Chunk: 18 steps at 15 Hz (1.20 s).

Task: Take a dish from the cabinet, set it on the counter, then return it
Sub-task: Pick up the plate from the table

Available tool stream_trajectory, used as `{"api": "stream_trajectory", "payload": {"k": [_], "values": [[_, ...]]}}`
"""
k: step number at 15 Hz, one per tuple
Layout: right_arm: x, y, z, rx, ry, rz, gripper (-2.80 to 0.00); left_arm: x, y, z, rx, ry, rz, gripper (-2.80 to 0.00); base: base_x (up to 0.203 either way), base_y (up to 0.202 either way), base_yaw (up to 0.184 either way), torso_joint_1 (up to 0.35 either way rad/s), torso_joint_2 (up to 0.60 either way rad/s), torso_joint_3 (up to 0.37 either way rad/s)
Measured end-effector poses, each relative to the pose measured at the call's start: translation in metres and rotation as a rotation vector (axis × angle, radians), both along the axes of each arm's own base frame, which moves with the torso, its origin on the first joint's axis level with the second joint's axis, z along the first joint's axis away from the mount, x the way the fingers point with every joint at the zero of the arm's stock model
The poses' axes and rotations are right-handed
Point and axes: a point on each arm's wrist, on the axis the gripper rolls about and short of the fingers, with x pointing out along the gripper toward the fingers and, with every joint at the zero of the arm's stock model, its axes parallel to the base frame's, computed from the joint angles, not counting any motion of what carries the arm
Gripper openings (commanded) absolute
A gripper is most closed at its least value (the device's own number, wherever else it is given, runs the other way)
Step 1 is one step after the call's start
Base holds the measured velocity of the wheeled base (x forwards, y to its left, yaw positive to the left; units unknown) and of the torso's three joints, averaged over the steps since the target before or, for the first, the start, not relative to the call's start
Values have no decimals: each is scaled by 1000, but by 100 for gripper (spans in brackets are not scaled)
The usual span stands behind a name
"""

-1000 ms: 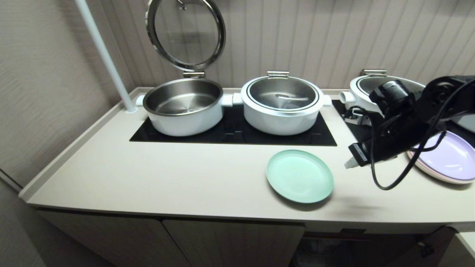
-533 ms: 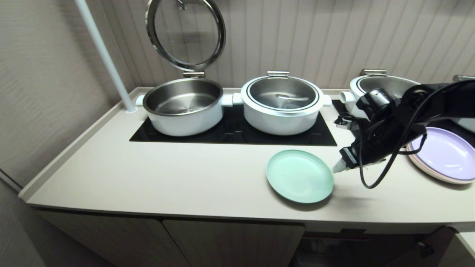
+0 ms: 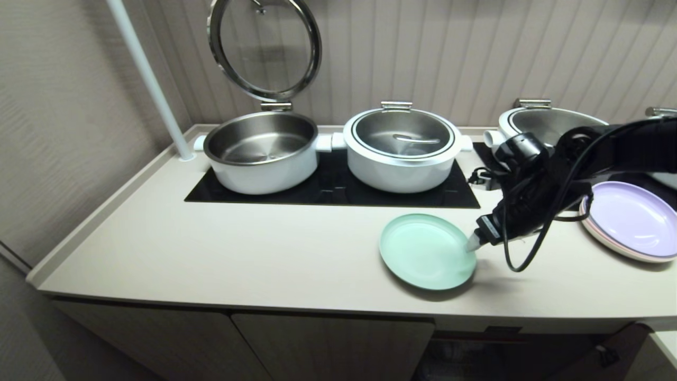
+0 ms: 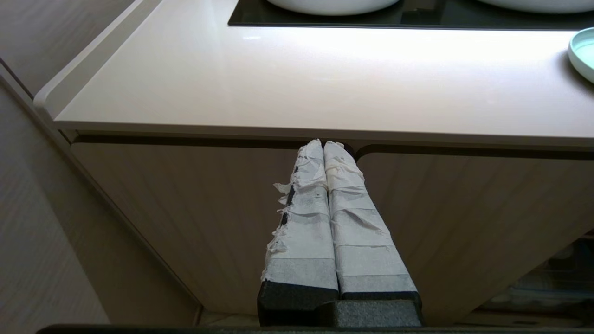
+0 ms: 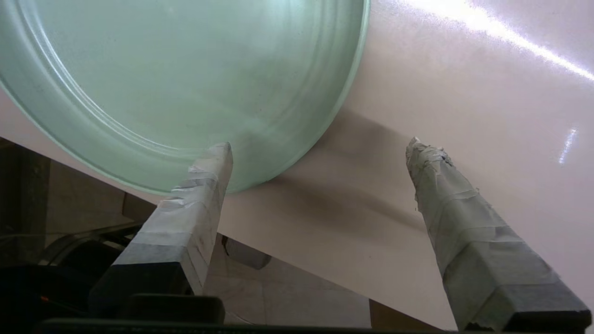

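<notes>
The dish (image 3: pixel 426 251) lies flat on the worktop (image 3: pixel 254 254), near its front edge and just in front of the black cooktop panel (image 3: pixel 338 190). I judge the first half of the job done: the plate is out of the cabinet (image 3: pixel 328 344) and set down, and what is left is to pick it up again and return it through the doors below. My right end effector (image 3: pixel 472 244) sits at about three o'clock on the plate, right at its rim. In the right wrist view its taped fingers (image 5: pixel 199 195) stand wide apart and hold nothing; one tip lies over the rim on the plate's inside, the other over bare worktop outside it, so the rim runs between them. I cannot tell whether either tip touches the plate. The left end effector (image 4: pixel 325 222) hangs parked low in front of the cabinet doors, fingers pressed together and empty. Further out, two white pots (image 3: pixel 262 151) stand on the cooktop at about ten and twelve o'clock from the dish, the one at ten with its lid raised, and a lilac plate (image 3: pixel 629 219) rests on a stack well off at three o'clock.
</notes>
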Motion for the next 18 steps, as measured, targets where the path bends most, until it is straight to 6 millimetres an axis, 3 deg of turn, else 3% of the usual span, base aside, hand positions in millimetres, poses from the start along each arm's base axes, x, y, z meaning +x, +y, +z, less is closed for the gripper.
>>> {"api": "stream_trajectory", "payload": {"k": [7,18], "values": [[10,10,-13,-30,17,-2,0,0,0,0,0,0,0,-280,0,0,0,0,0,0],[27,17,-31,-13,47,-163,0,0,0,0,0,0,0,-280,0,0,0,0,0,0]]}}
